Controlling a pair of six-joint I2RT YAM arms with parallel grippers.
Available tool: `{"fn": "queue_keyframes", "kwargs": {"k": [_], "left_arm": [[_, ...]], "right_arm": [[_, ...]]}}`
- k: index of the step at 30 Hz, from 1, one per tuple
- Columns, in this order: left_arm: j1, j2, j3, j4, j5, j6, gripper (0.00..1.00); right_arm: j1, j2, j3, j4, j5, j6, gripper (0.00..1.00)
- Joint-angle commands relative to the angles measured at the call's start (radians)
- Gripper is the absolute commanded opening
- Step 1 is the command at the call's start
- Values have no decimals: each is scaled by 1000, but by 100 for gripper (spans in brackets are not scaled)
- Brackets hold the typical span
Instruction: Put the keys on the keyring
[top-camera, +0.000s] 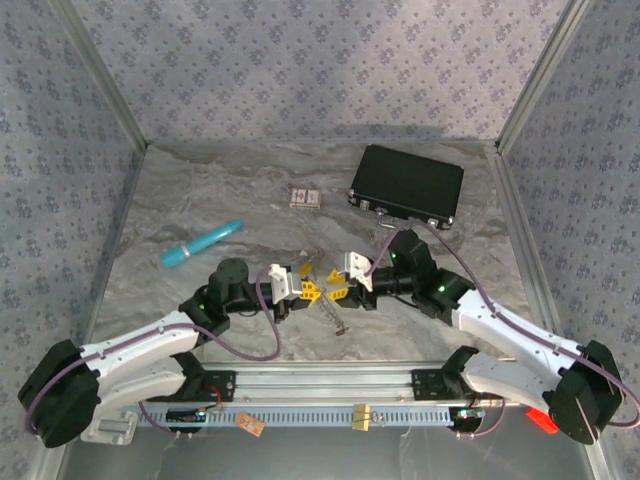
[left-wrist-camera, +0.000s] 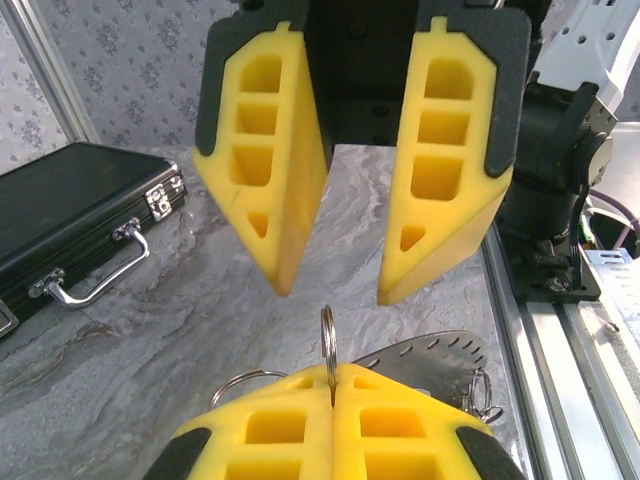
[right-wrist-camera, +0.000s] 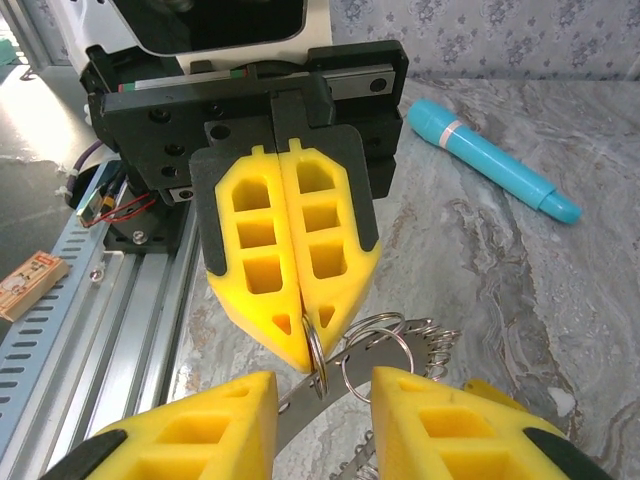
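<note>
Pinching the keyring (left-wrist-camera: 327, 335) upright in the clenched left gripper (left-wrist-camera: 333, 375), held up between the two arms.
Facing the right gripper (left-wrist-camera: 335, 293), partly open and empty just opposite, with its thin edge aimed straight into that gap.

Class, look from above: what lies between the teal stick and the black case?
A small red-and-white box lies there, seen in the top view.

Robot lab test cell — marble-print tabletop (top-camera: 200, 190) boxed in by patterned backdrop walls (top-camera: 300, 60) on aluminium posts (top-camera: 100, 75), slotted extrusion rail (top-camera: 330, 382) bolted along the near edge, purple cables (top-camera: 250, 352) looping loose over the table.
</note>
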Motion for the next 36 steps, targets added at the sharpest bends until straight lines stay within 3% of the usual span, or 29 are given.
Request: {"fn": "queue_keyframes", "kwargs": {"k": [1, 15, 17, 19, 22, 28, 32, 36], "left_arm": [[-1, -15, 0, 79, 47, -5, 0], [-2, -18, -3, 92, 50, -15, 0], [0, -18, -4, 93, 51, -13, 0], [-2, -18, -6, 94, 55, -15, 0], [-1, -19, -7, 95, 58, -14, 0], [-1, -28, -6, 75, 25, -18, 0], [0, -46, 10, -4, -97, -28, 16], [0, -52, 47, -116, -121, 8, 19]], "right_arm": [[10, 16, 1, 25, -2, 1, 30], [15, 41, 34, -13, -46, -18, 5], [18, 45, 41, -25, -50, -24, 8], [20, 50, 41, -24, -41, -28, 21], [21, 64, 48, -27, -44, -34, 22], [24, 78, 70, -48, -48, -48, 0], [31, 82, 120, -154, -3, -93, 0], [60, 121, 213, -341, 106, -186, 0]]}}
